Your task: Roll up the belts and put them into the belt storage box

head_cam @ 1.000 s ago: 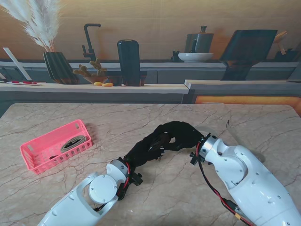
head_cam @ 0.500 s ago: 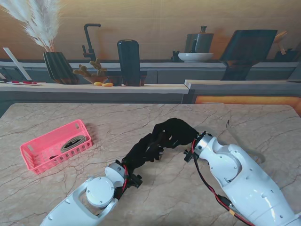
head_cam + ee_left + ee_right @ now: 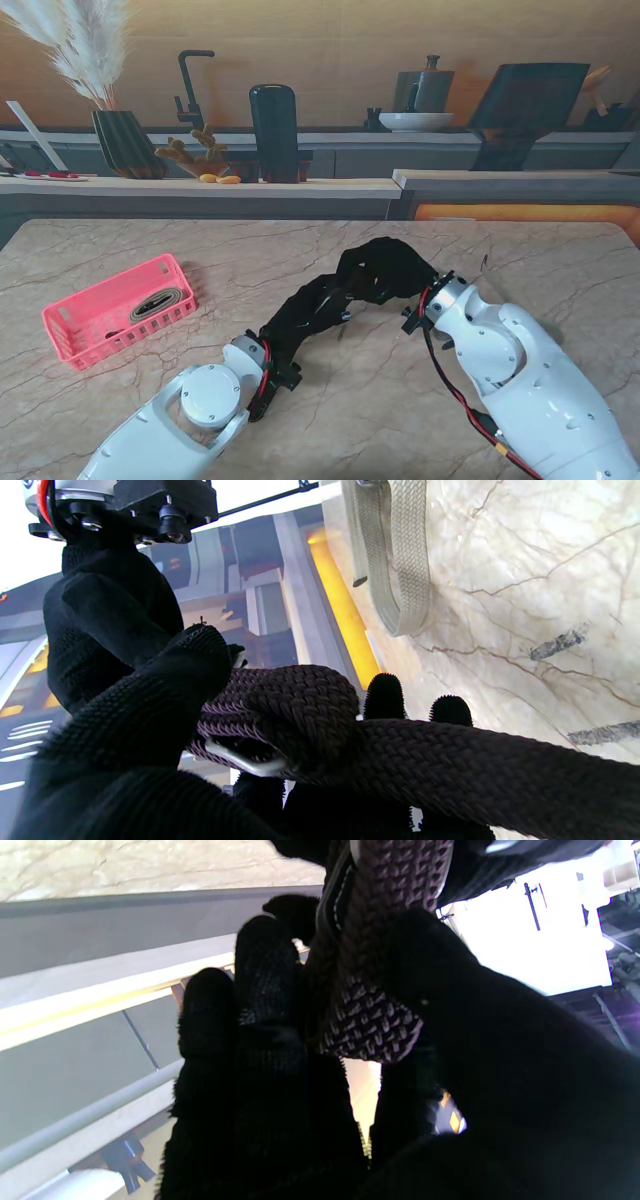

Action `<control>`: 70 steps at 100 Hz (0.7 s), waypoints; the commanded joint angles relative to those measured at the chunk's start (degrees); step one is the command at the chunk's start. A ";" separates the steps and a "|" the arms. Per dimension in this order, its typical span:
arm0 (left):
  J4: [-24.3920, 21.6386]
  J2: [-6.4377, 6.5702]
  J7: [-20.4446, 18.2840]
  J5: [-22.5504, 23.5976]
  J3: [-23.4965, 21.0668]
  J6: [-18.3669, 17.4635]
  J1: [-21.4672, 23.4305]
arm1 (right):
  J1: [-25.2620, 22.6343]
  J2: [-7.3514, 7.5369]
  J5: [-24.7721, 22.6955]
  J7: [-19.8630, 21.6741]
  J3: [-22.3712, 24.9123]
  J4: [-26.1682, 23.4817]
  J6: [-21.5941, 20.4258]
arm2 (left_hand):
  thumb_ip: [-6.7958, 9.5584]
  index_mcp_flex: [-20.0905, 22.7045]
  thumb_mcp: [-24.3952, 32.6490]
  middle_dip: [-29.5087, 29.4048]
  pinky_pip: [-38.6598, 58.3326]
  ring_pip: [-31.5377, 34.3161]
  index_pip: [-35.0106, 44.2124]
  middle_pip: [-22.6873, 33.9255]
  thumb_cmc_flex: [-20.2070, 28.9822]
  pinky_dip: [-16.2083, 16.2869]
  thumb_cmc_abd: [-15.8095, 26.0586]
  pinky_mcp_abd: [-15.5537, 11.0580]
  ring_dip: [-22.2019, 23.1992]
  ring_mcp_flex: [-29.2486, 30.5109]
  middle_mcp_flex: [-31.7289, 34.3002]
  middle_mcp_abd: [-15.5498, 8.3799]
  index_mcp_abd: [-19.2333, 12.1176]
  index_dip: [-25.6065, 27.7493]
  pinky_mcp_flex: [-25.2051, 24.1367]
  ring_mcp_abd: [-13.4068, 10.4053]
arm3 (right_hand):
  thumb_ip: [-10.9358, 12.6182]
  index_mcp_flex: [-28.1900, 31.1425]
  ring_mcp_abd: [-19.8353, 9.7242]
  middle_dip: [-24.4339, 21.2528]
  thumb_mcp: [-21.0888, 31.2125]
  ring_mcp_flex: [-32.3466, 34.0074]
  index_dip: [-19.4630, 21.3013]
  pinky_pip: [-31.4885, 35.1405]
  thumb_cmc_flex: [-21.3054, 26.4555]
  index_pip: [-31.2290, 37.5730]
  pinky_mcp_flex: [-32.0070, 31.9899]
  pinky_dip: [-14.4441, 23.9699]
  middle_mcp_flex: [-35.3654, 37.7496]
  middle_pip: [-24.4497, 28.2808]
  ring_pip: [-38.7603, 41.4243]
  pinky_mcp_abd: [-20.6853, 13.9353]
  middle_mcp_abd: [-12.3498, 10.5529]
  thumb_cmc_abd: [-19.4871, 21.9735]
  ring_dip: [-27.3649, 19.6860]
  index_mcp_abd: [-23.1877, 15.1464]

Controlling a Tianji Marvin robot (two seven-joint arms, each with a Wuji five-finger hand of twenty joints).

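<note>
My two black-gloved hands meet over the middle of the marble table (image 3: 120,250). My left hand (image 3: 305,315) and my right hand (image 3: 385,272) both grasp a dark brown woven belt (image 3: 400,760), its end folded into a loop between my fingers (image 3: 382,697). A second, beige belt (image 3: 402,555) stands on its edge in a loop on the table farther from me. The pink belt storage box (image 3: 115,310) sits near the table's left edge, with a rolled belt (image 3: 155,304) inside.

A marble table (image 3: 300,250) stands before a grey counter (image 3: 200,188) and tan wall (image 3: 330,60).
</note>
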 commanded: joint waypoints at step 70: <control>1.00 0.13 -2.99 -2.13 -0.46 8.22 -1.35 | 3.21 1.21 -6.14 0.55 4.27 -5.24 -2.43 | -1.18 15.52 -12.17 -2.13 7.03 6.05 4.07 1.06 20.67 -1.88 11.53 -2.19 -2.13 6.38 13.65 -0.92 -1.41 2.41 2.83 0.85 | 2.74 4.10 -2.83 2.50 5.98 1.46 3.53 0.56 4.94 7.53 -0.53 1.83 4.55 7.78 1.14 -1.84 -4.32 3.54 1.84 2.29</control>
